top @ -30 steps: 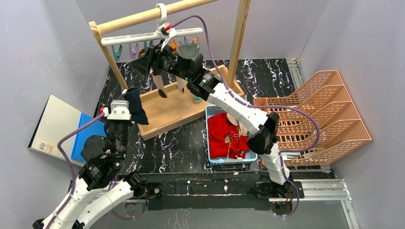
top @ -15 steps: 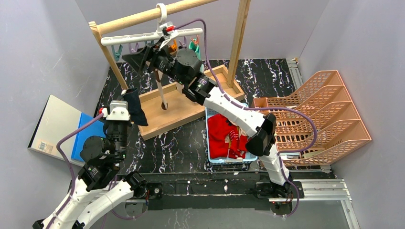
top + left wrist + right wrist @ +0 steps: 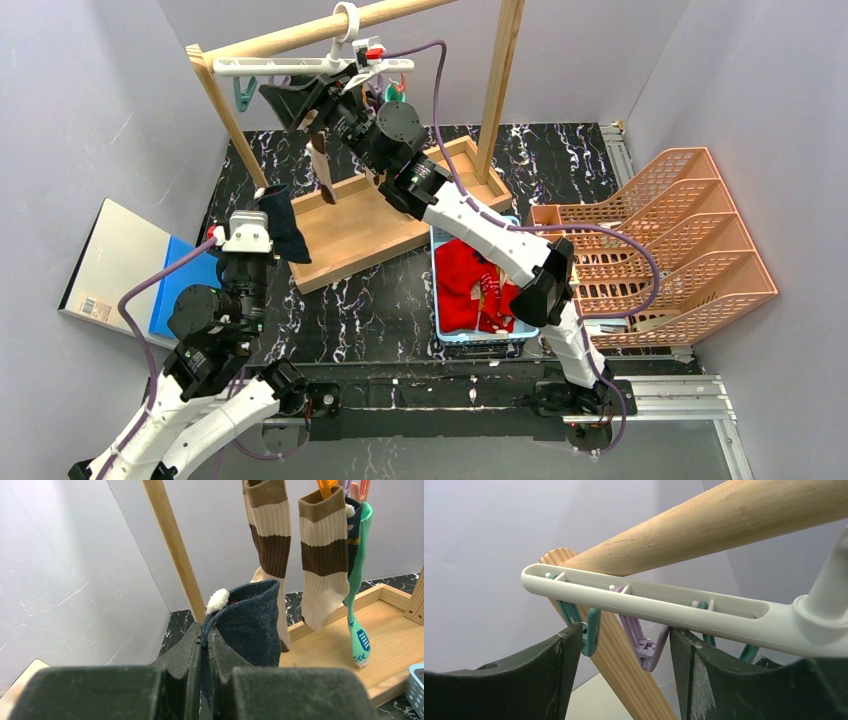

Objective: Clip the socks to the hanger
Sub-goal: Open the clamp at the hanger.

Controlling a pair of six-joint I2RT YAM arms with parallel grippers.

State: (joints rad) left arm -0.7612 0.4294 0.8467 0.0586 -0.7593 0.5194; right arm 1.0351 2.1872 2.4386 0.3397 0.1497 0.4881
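The white hanger (image 3: 280, 66) hangs by its hook from the wooden rail. My right gripper (image 3: 288, 100) is open just under the bar's left part. In the right wrist view the fingers stand on either side of a purple clip (image 3: 645, 651), with a teal clip (image 3: 590, 630) against the left finger and the bar (image 3: 649, 605) just above. My left gripper (image 3: 205, 630) is shut on a dark navy sock (image 3: 252, 625), held upright left of the rack (image 3: 283, 225). Two brown-and-beige banded socks (image 3: 325, 555) and a teal-green sock (image 3: 357, 610) hang clipped. Red socks (image 3: 465, 280) lie in the basket.
The wooden rack has a round rail (image 3: 290, 35), slanted posts and a tray base (image 3: 380, 235). A blue basket (image 3: 440, 335) stands right of it, an orange tiered file tray (image 3: 690, 250) at far right. A grey and blue flat item (image 3: 110, 265) lies left.
My right gripper has risen up and to the left to the hanger bar, and the hanger's left end has lifted with it. The left arm and its navy sock have not moved.
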